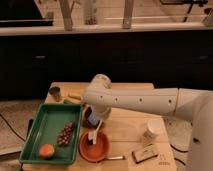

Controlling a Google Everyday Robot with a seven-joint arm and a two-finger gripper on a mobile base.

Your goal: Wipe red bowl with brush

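Observation:
The red bowl [95,146] sits near the table's front edge, just right of the green tray. My gripper [95,125] hangs from the white arm that reaches in from the right, directly above the bowl. It is shut on the brush [93,134], whose pale handle points steeply down with its lower end inside the bowl. A dark bowl [88,117] stands just behind the red bowl, partly hidden by the gripper.
A green tray [44,121] at the left holds a bunch of grapes [65,134] and an orange fruit [46,150]. A white cup [152,130], a brown block [145,153] and a thin metal utensil [115,158] lie to the right. A small dark cup [55,92] stands at the back left.

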